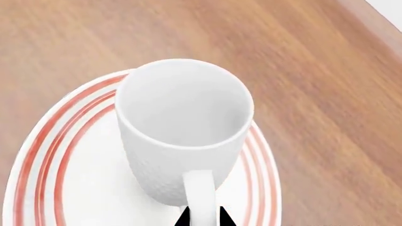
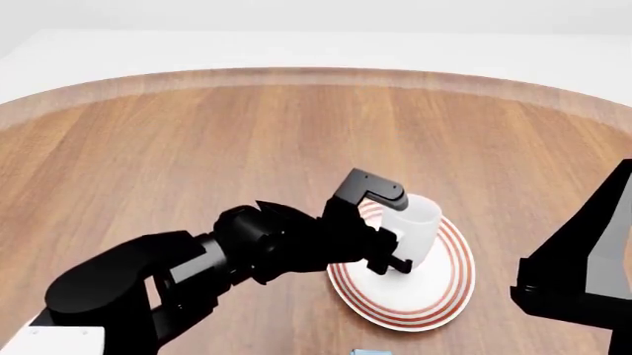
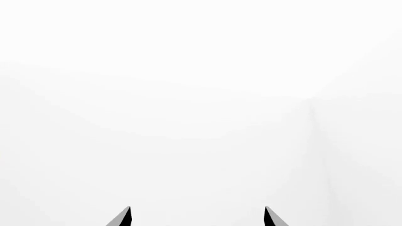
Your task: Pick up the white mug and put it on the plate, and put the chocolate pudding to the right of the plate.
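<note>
The white mug stands upright on the plate, a round white plate with red rings on its rim. My left gripper is shut on the mug's loop handle, with one black fingertip on each side of it. In the head view the mug is on the far part of the plate, and my left gripper is at its near left side. A light blue sliver at the bottom edge may be the chocolate pudding. My right gripper is open and empty, facing blank white.
The rectangular wooden table stretches left and far from the plate. Its edge passes beyond the mug in the left wrist view. My right arm hangs at the right edge of the head view, near the plate's right side.
</note>
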